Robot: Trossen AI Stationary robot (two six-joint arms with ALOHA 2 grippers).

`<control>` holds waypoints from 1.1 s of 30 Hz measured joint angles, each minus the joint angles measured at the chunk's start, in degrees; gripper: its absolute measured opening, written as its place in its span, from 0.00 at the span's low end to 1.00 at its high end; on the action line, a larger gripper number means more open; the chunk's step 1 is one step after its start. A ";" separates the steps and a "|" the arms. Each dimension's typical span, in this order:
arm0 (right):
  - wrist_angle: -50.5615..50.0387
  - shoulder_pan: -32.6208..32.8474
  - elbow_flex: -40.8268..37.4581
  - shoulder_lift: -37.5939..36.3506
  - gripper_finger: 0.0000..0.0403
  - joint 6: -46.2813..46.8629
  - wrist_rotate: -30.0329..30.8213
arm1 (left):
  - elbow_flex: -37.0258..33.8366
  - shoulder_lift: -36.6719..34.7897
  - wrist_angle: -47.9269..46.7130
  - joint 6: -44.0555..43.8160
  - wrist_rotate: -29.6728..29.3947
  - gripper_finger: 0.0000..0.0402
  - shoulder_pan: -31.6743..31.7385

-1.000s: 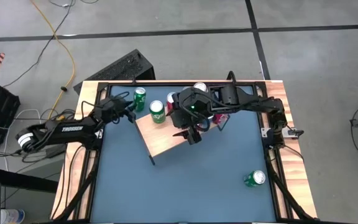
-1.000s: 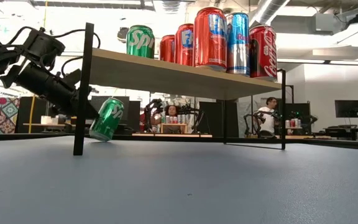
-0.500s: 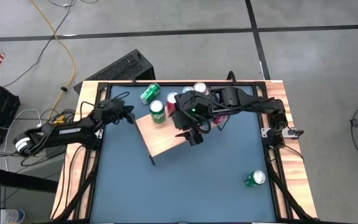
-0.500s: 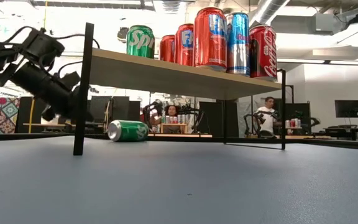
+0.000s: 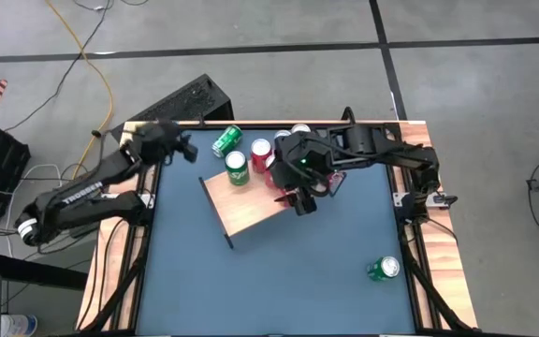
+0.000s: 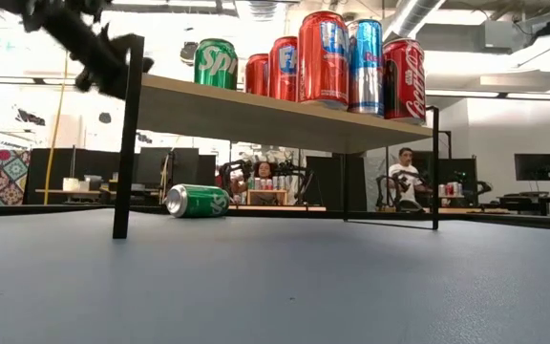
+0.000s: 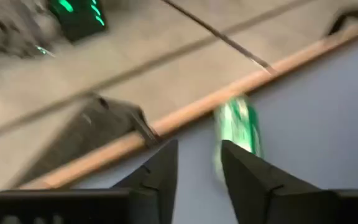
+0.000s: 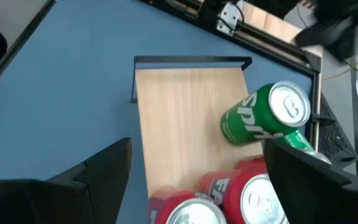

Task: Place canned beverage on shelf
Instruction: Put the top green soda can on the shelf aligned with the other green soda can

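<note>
The shelf (image 5: pixel 251 208) (image 6: pixel 256 110) (image 8: pixel 179 118) stands mid-table on thin black legs. A green can (image 5: pixel 239 168) (image 8: pixel 263 121) and several red and silver cans (image 6: pixel 324 57) stand upright on its top. Another green can (image 5: pixel 226 140) (image 6: pixel 197 201) (image 7: pixel 238 127) lies on its side on the blue tabletop behind the shelf. My left gripper (image 5: pixel 183 147) (image 6: pixel 108 72) (image 7: pixel 197 146) hangs high above the table's far left part, left of that can, open and holding nothing. My right gripper (image 5: pixel 302 201) (image 8: pixel 197 146) hovers above the shelf's right part, wide open and holding nothing.
A third green can (image 5: pixel 383 269) stands on the tabletop near the right front. The tabletop has a raised wooden rim (image 5: pixel 135 140). A black case (image 5: pixel 181 101) sits on the floor beyond the far edge. People sit in the room behind the table.
The green can that stood tilted at my left gripper has fallen onto its side and rolled a little toward the far edge. My left gripper has risen well clear of it and drawn back toward the table's far left corner. My right gripper has edged right above the shelf.
</note>
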 joint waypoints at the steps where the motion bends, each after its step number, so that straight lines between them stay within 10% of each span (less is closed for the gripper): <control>1: -0.18 0.01 0.00 0.01 0.86 -0.02 0.00 | 2.83 0.29 -1.15 1.03 -1.01 0.30 0.01; 17: -3.19 -0.90 0.00 0.04 0.86 0.17 -0.01 | 45.10 39.05 -31.04 17.70 28.00 0.69 12.41; 33: -4.00 -3.20 0.00 0.08 0.86 0.46 -0.08 | 49.09 56.06 -32.77 25.09 35.08 0.74 14.41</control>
